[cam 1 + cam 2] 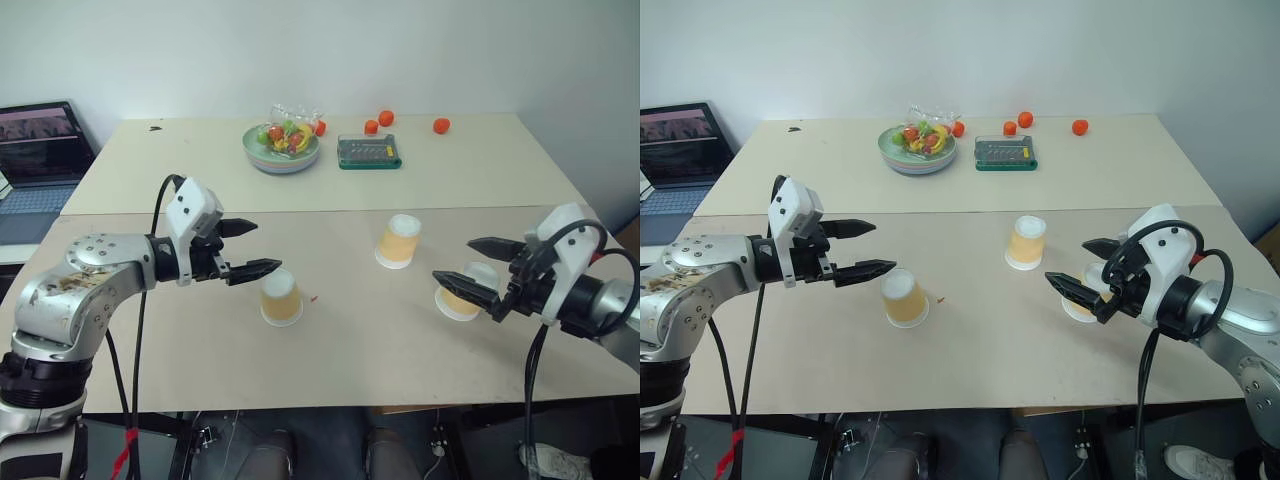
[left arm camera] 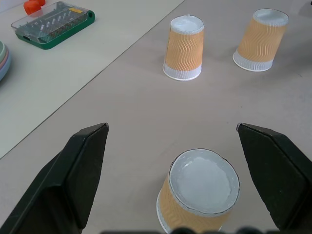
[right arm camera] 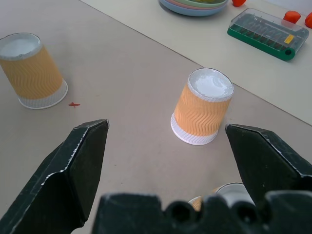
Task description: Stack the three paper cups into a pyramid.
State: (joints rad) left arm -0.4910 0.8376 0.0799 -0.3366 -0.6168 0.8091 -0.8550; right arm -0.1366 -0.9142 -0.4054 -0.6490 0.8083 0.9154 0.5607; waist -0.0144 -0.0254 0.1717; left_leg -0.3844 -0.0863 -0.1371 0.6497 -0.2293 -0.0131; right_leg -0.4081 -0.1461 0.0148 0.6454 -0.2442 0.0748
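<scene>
On the pale tabletop (image 1: 340, 350) the three paper cups stand upside down and well apart, none stacked, so the pyramid is not yet begun; the step in hand looks like the first approach. Left gripper (image 1: 247, 248) hovers just beside the left cup (image 1: 281, 298), right gripper (image 1: 481, 270) over the right cup (image 1: 462, 303), middle cup (image 1: 399, 241) farther back; both have fingers spread wide, holding nothing. Next, I judge, two cups must be brought side by side, touching.
</scene>
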